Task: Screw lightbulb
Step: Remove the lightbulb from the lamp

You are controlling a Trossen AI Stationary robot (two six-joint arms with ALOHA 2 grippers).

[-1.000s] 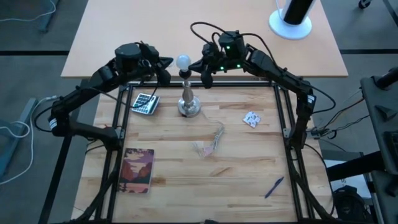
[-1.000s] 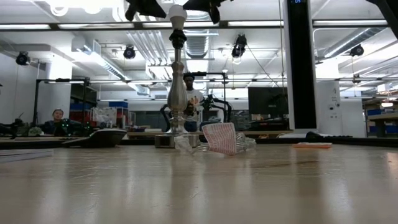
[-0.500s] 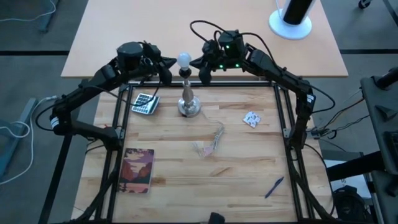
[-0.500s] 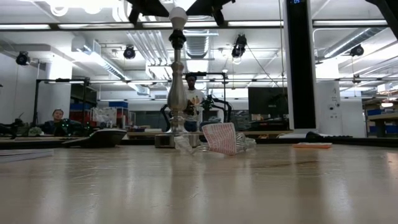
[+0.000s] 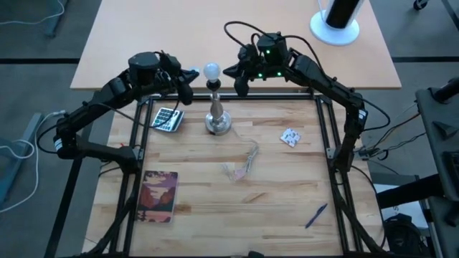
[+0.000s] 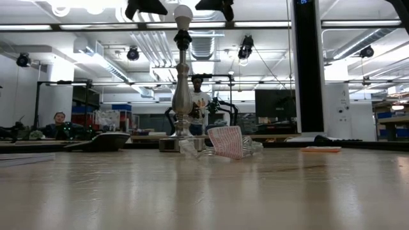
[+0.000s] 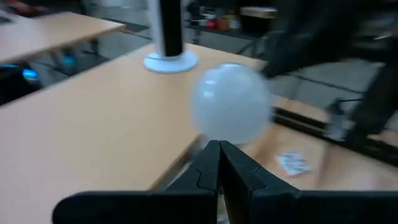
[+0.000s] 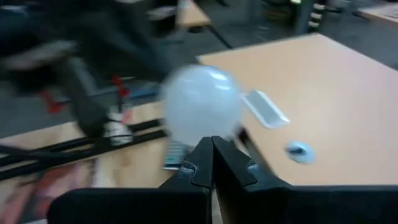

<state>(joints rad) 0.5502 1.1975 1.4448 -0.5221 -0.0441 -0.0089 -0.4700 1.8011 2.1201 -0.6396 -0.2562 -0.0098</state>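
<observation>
Two grippers are seen at the far end of the wooden table (image 5: pixel 272 215), one on either side of the lightbulb (image 5: pixel 211 70). Nearest the front edge, a blue pen (image 5: pixel 315 214) is seen at the right and a red-covered book (image 5: pixel 159 196) at the left. Mid-table, a crumpled clear wrapper (image 5: pixel 242 165) is found, with a small white packet (image 5: pixel 290 137) off to its right. Further back, a calculator (image 5: pixel 166 118) is placed at the left, just beside the silver lamp stand (image 5: pixel 217 115). The lightbulb is seated upright on top of the stand's black socket (image 6: pixel 183 39), well above the tabletop, and is gripped by neither arm.

The left gripper (image 5: pixel 186 77) is held just left of the bulb at bulb height, jaws pressed together, nothing pinched; in its wrist view the closed fingers (image 7: pixel 208 168) are pointed at the bulb, apart from it. The right gripper (image 5: pixel 235 74) is held just right of the bulb, jaws likewise pressed together and empty; its fingers (image 8: pixel 205 163) are aimed at the bulb too. Contact with the glass cannot be confirmed from either side.

Beyond the frame, a tan table (image 5: pixel 143 43) is seen with a white round base (image 5: pixel 335 30) carrying a black post.
</observation>
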